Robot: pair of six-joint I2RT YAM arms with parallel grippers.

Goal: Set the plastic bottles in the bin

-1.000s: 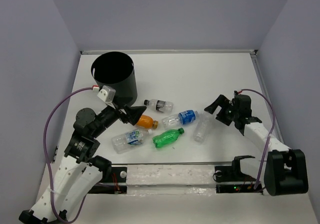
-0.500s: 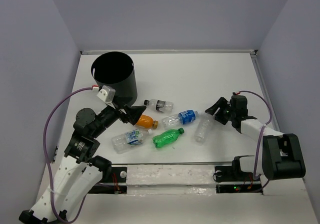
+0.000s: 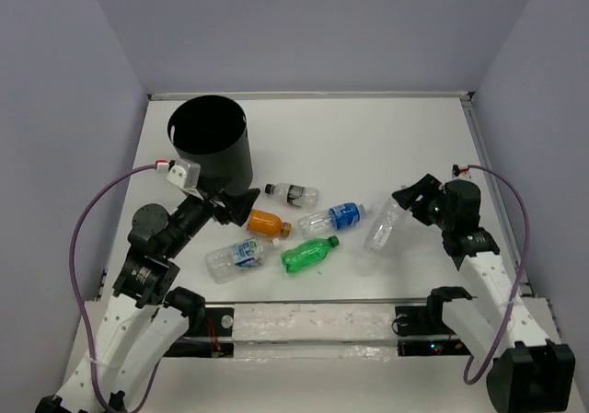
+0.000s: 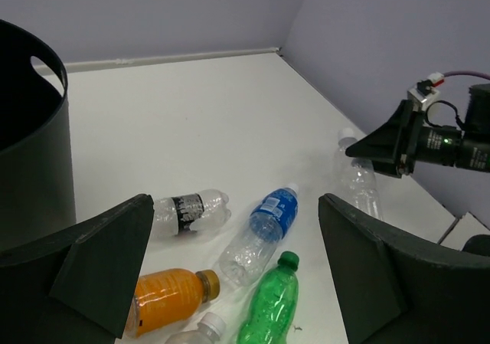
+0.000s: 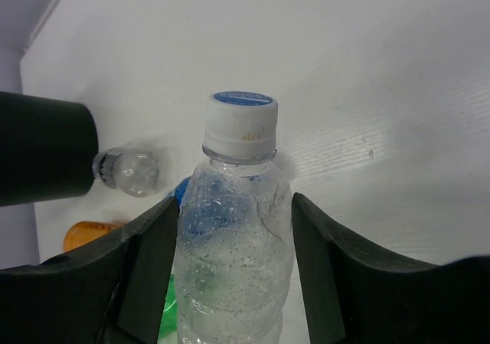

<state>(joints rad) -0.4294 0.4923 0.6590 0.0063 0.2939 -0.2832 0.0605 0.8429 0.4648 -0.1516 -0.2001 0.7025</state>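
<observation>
So your right gripper (image 5: 233, 200) is clamped on the clear unlabelled plastic bottle (image 5: 233, 244), with one finger pressed against each side of the body and the white cap tilted up toward the wrist camera. From the top camera that bottle sits tilted over the right part of the white table (image 3: 368, 137), a bit apart from the rest of the pile. I honestly can't tell if its far end touches the table or not. Your left gripper (image 3: 241, 203) hangs with its jaws spread wide, right next to the tall matte black cylindrical bin (image 3: 225, 165) and just beside the orange plastic bottle (image 3: 267, 222). The bin stands upright at the back left. The other five bottles all lie on their sides on the table, outside the bin. There's the orange one, with the clear bottle with the dark label (image 3: 294, 192) just behind it. The clear bottle with the blue label (image 3: 336, 217) is in the middle, and the green plastic bottle (image 3: 310, 253) lies in front of that. The clear bottle with the green-blue label (image 3: 236, 255) is closest to your left arm's base.
</observation>
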